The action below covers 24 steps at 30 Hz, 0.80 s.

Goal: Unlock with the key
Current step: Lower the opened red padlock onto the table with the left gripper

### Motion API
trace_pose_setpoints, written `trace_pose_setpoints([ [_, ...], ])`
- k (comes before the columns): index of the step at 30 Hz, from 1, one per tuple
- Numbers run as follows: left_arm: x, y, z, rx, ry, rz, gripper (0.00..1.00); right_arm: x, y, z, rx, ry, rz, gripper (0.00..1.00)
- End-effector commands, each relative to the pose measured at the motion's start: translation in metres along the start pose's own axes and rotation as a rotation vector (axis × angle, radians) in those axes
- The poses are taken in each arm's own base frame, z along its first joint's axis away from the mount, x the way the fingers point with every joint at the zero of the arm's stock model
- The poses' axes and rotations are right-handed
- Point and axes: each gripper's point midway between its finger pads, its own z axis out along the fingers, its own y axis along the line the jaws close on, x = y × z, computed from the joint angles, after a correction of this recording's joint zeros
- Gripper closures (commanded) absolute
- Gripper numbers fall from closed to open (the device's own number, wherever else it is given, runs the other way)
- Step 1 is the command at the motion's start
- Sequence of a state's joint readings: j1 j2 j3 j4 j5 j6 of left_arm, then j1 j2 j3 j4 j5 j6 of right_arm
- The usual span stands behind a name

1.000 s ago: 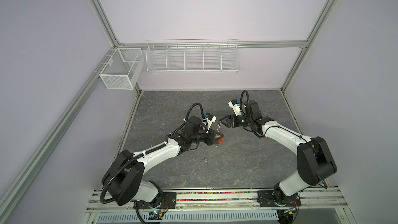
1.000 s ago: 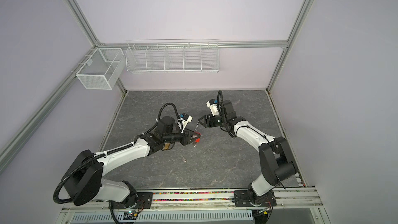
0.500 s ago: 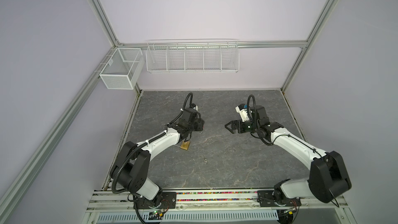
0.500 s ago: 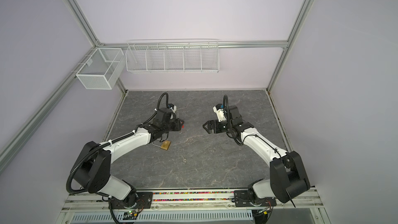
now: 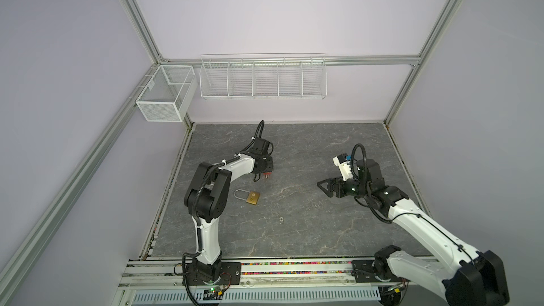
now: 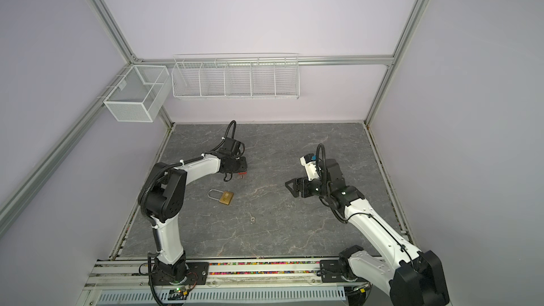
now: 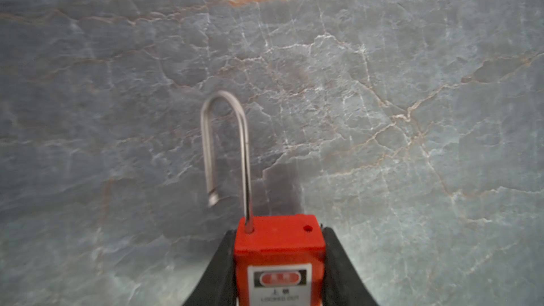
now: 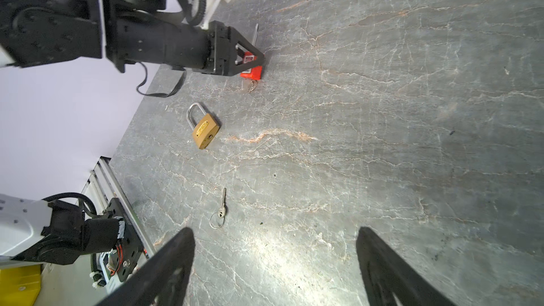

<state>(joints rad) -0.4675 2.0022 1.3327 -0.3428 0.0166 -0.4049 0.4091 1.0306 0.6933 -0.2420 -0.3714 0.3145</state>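
1. Lavender walls and a white wire rack (image 5: 263, 80) backed the grey marbled table (image 5: 294, 239).
2. Leftmost of the things, the brass padlock (image 5: 252, 198) lay flat on the table, apparently locked.
3. Just beyond it, the left gripper (image 8: 256, 61) pinched the red padlock (image 7: 279, 239) by its body. Its shackle (image 7: 207, 142) hung free at one end, so I judged that lock opened. Something like a key on a ring poked from its base. A slack pinch could drop it.
4. Further right, the loose key (image 8: 222, 204) lay flat with its ring, apart from both locks. Thin metal on a hard table could skid away under closing fingers.
5. Rightmost, the right gripper (image 8: 275, 231) hovered spread wide and empty, well apart from that key. A grab by the ring would leave the blade swinging, hard to aim at a keyhole.
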Motion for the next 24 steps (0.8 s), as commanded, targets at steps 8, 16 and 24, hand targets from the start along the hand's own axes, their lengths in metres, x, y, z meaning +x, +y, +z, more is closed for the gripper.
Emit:
trace_pose_setpoints([
  [8,0.003,-0.042,0.022,0.097,0.079,0.026,1.00,-0.001,0.006,-0.020,-0.002,-0.076,-0.023,0.12],
  [16,0.010,-0.061,0.045,0.025,0.146,0.043,1.00,0.004,0.006,-0.021,-0.003,-0.066,-0.025,0.12],
  [24,0.014,-0.082,0.057,-0.003,0.169,0.069,0.76,0.007,0.007,-0.028,0.003,-0.071,-0.038,0.12],
])
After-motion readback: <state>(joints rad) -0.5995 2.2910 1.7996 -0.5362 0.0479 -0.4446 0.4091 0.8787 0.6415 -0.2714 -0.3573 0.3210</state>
